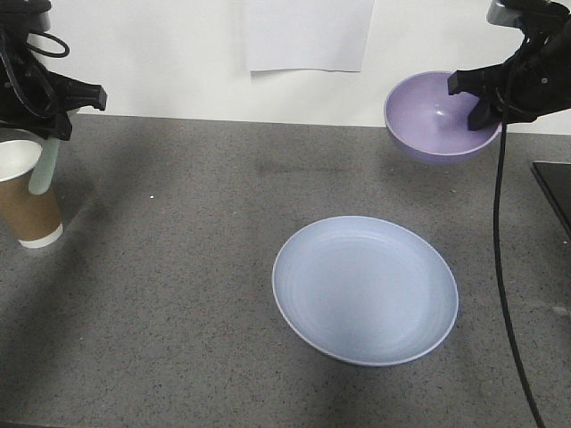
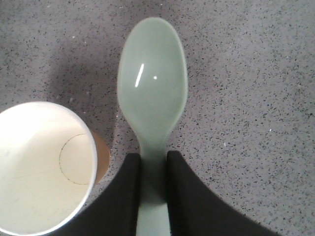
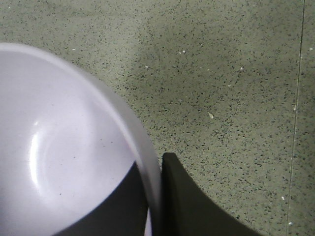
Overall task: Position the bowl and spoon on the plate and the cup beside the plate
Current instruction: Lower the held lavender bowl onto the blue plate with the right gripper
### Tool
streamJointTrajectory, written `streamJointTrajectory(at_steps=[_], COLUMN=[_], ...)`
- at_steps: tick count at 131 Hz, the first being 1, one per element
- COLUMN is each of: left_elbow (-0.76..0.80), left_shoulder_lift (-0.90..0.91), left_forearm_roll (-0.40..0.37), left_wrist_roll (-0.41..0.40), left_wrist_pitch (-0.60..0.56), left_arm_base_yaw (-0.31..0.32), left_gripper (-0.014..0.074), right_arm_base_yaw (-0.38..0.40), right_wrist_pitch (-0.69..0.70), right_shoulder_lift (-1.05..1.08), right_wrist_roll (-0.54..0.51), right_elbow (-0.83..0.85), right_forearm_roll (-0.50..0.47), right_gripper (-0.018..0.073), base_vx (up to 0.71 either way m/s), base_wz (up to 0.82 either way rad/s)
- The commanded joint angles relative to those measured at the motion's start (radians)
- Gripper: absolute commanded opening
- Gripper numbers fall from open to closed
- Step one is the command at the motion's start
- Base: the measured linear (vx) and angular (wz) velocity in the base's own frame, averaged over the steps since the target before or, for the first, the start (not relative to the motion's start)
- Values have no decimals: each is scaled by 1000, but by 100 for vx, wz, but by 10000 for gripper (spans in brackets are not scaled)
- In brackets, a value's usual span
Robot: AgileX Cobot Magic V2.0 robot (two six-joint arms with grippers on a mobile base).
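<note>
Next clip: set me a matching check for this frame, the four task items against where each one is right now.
Things:
1. bowl
2. spoon
3. plate
4. cup

States:
A. standing upright on the table
B. clamped in the left gripper
C. lying on the table with nothing on it
D. held off the table by the right gripper

Pairs: 1-D, 2-B, 3-C, 4-A
</note>
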State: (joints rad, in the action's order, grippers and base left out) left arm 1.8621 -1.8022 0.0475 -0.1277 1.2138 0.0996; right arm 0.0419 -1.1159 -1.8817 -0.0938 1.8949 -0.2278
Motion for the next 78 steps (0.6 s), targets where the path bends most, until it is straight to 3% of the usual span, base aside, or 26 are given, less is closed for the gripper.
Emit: streamJointTrajectory(at_steps=[1,40,57,78], left_elbow=[32,32,32,32], left_shoulder_lift=[53,53,53,53], left_forearm_roll=[1,1,1,1], left_wrist_roll=[-2,-2,-2,-2], left_wrist_pitch=[-38,-38,-38,-38], left_arm_base_yaw=[6,6,6,6], left_gripper=[-7,-7,-7,-7], right_arm_base_yaw=[6,6,-14,-74], right_wrist_pitch=[49,75,-30,-61], right_shoulder_lift=[56,56,38,34], right_wrist_roll=[-8,2,-75,-158], right_elbow=[31,31,28,-46], right_forearm_roll=[-14,-34,-81,-92], right_gripper=[-4,-4,-1,4], base_vx=[0,0,0,0], base_wz=[0,0,0,0])
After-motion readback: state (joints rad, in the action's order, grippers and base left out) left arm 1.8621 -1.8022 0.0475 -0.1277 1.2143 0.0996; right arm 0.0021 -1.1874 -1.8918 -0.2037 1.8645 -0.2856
